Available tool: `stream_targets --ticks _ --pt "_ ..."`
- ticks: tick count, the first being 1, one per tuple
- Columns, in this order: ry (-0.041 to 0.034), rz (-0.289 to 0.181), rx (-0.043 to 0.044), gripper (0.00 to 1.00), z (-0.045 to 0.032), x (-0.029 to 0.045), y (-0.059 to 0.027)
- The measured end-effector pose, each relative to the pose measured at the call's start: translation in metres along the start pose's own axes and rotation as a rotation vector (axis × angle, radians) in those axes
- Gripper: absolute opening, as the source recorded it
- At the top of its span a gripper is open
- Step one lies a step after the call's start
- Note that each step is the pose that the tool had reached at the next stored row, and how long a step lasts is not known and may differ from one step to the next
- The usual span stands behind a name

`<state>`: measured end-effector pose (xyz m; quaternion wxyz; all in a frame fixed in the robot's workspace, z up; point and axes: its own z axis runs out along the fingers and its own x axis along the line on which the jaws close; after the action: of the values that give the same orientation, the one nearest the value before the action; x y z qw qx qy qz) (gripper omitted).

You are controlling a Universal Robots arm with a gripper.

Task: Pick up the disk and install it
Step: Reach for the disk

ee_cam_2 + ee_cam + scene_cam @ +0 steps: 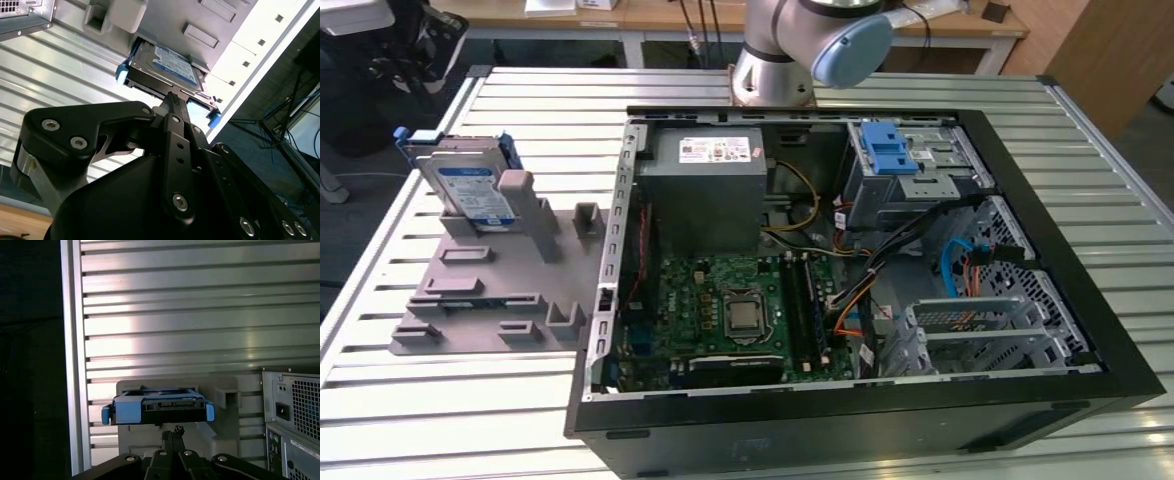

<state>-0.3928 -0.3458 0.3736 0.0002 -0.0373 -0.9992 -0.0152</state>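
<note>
The disk (pixel 467 185) stands on edge in a slot at the far end of a grey fixture (pixel 480 300), on the exterior view's left. It is silver with a white-and-blue label and blue rails. In both wrist views my gripper (pixel 172 98) points at the disk (pixel 170 62) with its two black fingers pressed together and nothing between them. The fingertips (pixel 172 431) sit just short of the disk's connector edge (pixel 157 410), apart from it.
An open computer case (pixel 1067 400) lies on the slatted metal table (pixel 454 420), to the exterior view's right of the fixture. Inside are a grey power supply box (pixel 707 190), a motherboard (pixel 734 310) and a drive cage with a blue ridged tab (pixel 894 155). The arm's base (pixel 774 60) stands behind the case.
</note>
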Motion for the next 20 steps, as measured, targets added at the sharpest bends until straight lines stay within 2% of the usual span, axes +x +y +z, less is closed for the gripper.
stream_targets --ticks 14,20 --pt "-0.0001 0.000 0.0000 0.11 0.0032 0.0247 0.0028" --pt "-0.0001 0.000 0.0000 0.11 0.0043 0.0322 0.0027"
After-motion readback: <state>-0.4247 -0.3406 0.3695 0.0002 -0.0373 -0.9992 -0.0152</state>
